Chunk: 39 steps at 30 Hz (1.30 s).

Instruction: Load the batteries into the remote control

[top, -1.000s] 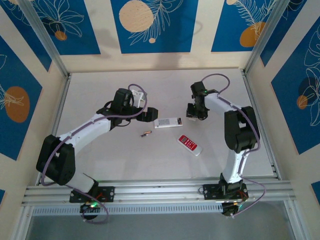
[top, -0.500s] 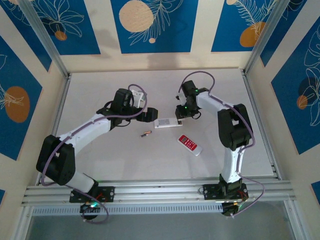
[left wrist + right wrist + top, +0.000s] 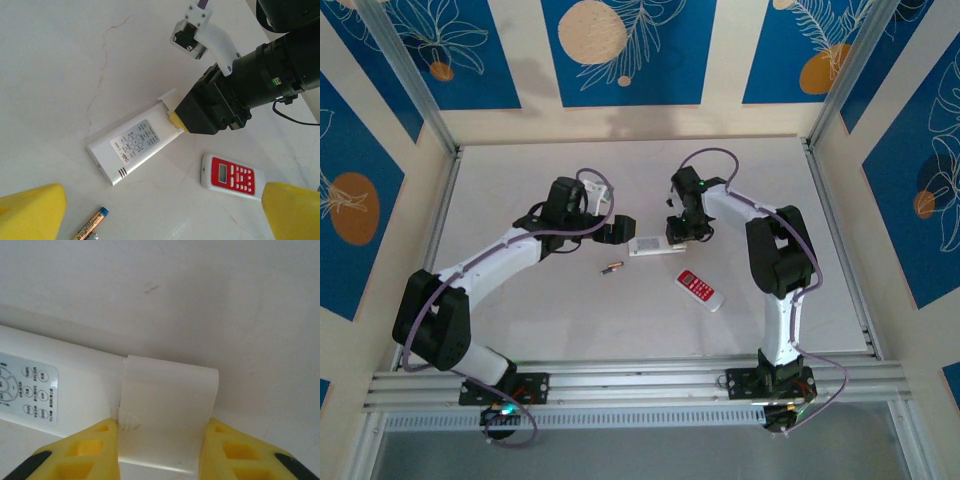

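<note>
Battery (image 3: 611, 267) on pale tabletop (image 3: 520, 160) amid blue-patterned walls (image 3: 630, 50); left tool (image 3: 620, 228) wide apart, right tool (image 3: 677, 236) tight on white remote (image 3: 650, 246)

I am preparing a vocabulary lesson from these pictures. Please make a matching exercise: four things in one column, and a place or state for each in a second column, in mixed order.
Things
1. white remote
2. red remote
3. battery
4. left gripper

Places or states
a. jaws wide open, holding nothing
b. slim, lying loose, gold body with a blue tip
c. one end between the jaws of the right gripper
d. keys up, untouched, right of the battery

Pairs: 1-c, 2-d, 3-b, 4-a
</note>
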Available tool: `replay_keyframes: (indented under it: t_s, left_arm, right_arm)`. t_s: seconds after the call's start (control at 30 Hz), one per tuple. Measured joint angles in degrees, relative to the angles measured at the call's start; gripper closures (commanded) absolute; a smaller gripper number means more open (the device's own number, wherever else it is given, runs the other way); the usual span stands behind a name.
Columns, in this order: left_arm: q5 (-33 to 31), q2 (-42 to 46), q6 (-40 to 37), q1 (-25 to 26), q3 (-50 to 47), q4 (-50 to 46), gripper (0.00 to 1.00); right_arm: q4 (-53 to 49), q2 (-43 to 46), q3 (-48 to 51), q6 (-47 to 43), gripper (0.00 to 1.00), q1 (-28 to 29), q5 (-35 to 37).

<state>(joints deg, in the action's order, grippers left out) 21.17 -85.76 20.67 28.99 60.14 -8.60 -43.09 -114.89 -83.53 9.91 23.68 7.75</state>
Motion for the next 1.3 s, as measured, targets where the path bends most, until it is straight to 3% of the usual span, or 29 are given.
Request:
replay_keyframes:
  t_s: [0.53,1.03,1.3]
  left_arm:
    - [0.0,0.0,0.5,0.0,0.0,0.0,0.00]
    - [0.0,-0.7,0.5,0.0,0.0,0.0,0.00]
    - [-0.3,-8.7,0.8,0.3,4.7,-4.5,0.20]
  right_arm:
    - [-1.5,-0.9,-0.7,1.6,0.49,0.4,0.2]
    - [-2.8,-0.8,-3.0,1.8,0.46,0.4,0.2]
    - [-1.4,2.4,-0.9,4.3,0.50,-2.2,0.2]
